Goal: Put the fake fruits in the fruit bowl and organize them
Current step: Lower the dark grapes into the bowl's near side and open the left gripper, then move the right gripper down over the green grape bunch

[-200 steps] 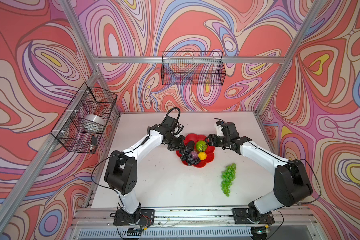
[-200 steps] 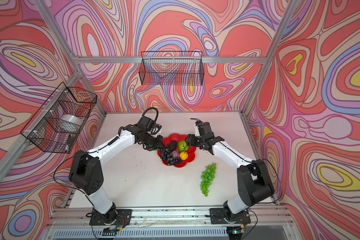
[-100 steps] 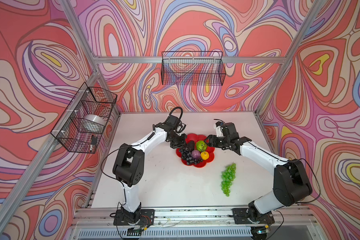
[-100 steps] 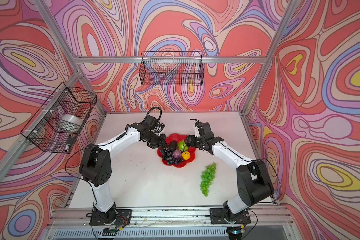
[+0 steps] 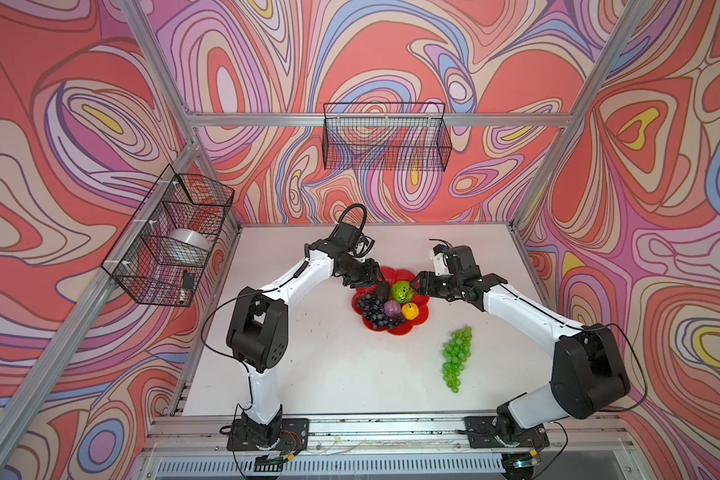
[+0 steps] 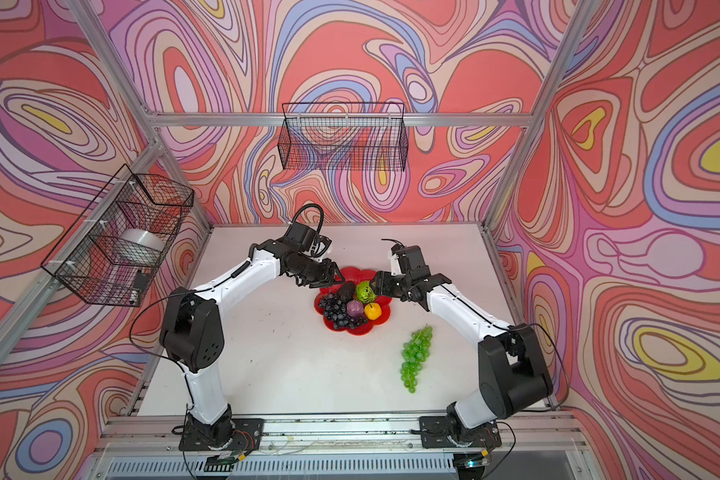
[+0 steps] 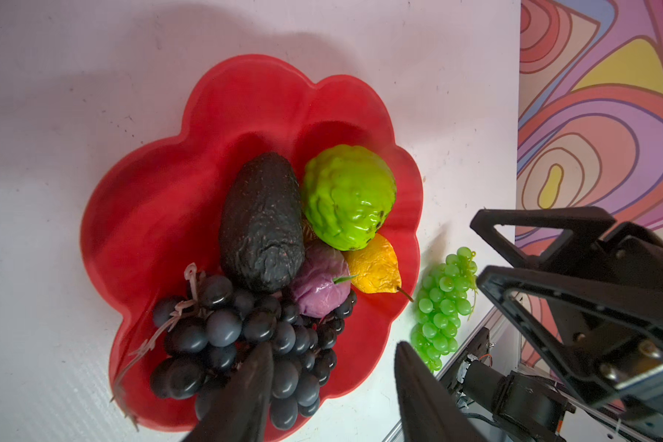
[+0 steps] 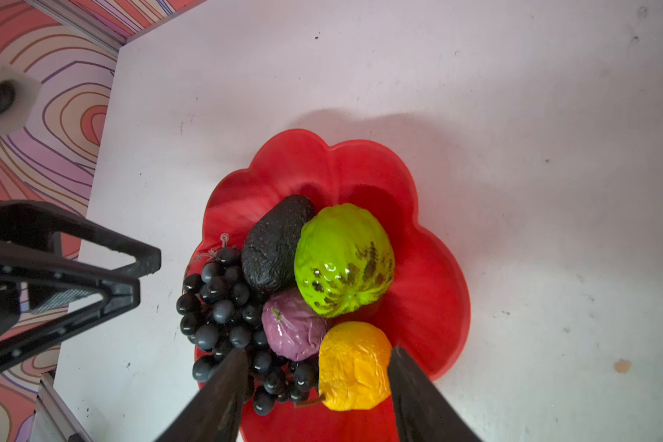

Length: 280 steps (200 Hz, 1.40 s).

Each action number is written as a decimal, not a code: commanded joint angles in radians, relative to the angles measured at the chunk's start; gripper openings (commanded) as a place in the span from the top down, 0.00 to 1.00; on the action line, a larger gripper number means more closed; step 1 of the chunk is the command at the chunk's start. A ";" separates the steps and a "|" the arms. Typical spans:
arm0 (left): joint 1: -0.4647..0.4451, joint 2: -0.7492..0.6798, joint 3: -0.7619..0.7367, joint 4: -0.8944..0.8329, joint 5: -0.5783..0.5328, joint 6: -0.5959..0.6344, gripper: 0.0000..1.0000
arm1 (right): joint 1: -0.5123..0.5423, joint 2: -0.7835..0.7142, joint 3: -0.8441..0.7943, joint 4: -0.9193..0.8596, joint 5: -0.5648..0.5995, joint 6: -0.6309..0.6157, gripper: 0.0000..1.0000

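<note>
While both arms lean in from opposite sides, the shallow glossy red dish shaped like a scalloped flower (image 5: 417, 322) sits on the matte white tabletop (image 5: 329, 374), whose surface is speckled with small dark marks. Five plastic pieces crowd the dish. A blackish, pebbly avocado (image 7: 263, 225) lies along its middle. Beside it is a shiny lime-green lumpy fruit (image 7: 347, 197), with brown blotches visible in the right wrist view. A small crinkled purple ball (image 8: 291, 325) and a wrinkled yellow-orange fruit (image 8: 355, 365) with a thin stem touch each other. A bunch of smooth dark purple grapes (image 7: 245, 333) spills toward the rim.

The translucent green grape bunch (image 5: 456, 357) lies outside the dish on the tabletop, near its rim on the right arm's side but apart from it.

The left gripper (image 7: 332, 350) hovers over the dish by the avocado, its tapered black fingers apart and empty. The right gripper (image 8: 316, 354) hangs at the opposite rim next to the lime-green fruit, jaws likewise apart. Whether one finger grazes the yellow-orange fruit is unclear from the wrist view.
</note>
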 commanded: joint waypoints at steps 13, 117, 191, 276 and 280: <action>0.007 -0.093 -0.003 -0.088 -0.084 0.056 0.42 | -0.005 -0.127 -0.030 -0.139 0.073 0.000 0.38; -0.007 -0.423 -0.329 0.037 -0.087 -0.042 0.42 | -0.206 -0.335 -0.159 -0.436 0.199 0.118 0.19; -0.008 -0.473 -0.406 0.059 -0.079 -0.069 0.42 | -0.389 -0.235 -0.273 -0.301 0.017 0.091 0.25; -0.009 -0.443 -0.428 0.078 -0.070 -0.093 0.43 | -0.407 -0.187 -0.261 -0.294 -0.069 -0.009 0.46; -0.009 -0.441 -0.428 0.078 -0.073 -0.095 0.43 | -0.405 -0.192 -0.255 -0.308 -0.057 -0.016 0.45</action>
